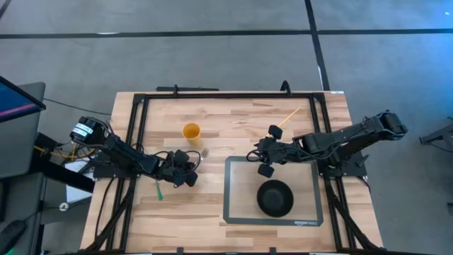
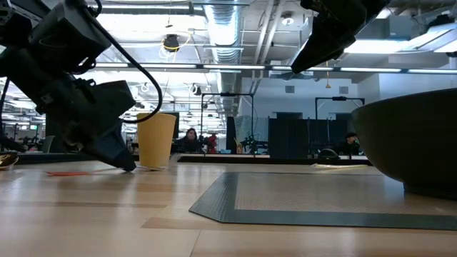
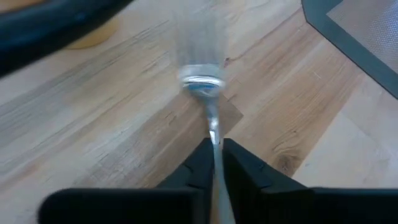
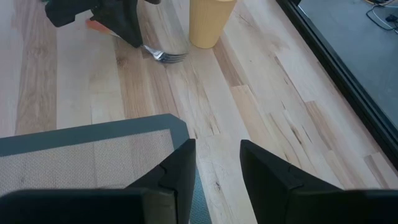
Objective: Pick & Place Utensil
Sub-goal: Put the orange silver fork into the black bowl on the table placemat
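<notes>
A silver fork (image 3: 203, 86) lies in front of my left gripper (image 3: 214, 146), which is shut on it. Its tines (image 4: 169, 56) point past the right side of the yellow cup (image 1: 191, 131), which stands upright on the wood just beyond. In the high view my left gripper (image 1: 188, 172) sits left of the grey mat (image 1: 237, 212). A black bowl (image 1: 274, 197) rests on that mat. My right gripper (image 4: 217, 163) hangs open above the mat's far left corner (image 4: 177, 124), touching nothing. My left gripper pinches the fork's handle (image 3: 213, 127) between its two fingers, close behind the head. The fingers lie along the handle, slanting down toward the table. The head reaches out ahead of the fingertips, low over the wood; whether it touches the table I cannot tell.
A green utensil (image 1: 158, 190) lies on the wood beside the left arm, and an orange stick (image 1: 289, 116) lies near the table's far right. A black frame (image 1: 212, 94) rims the tabletop. In the low view the bowl (image 2: 418, 143) looms at the right.
</notes>
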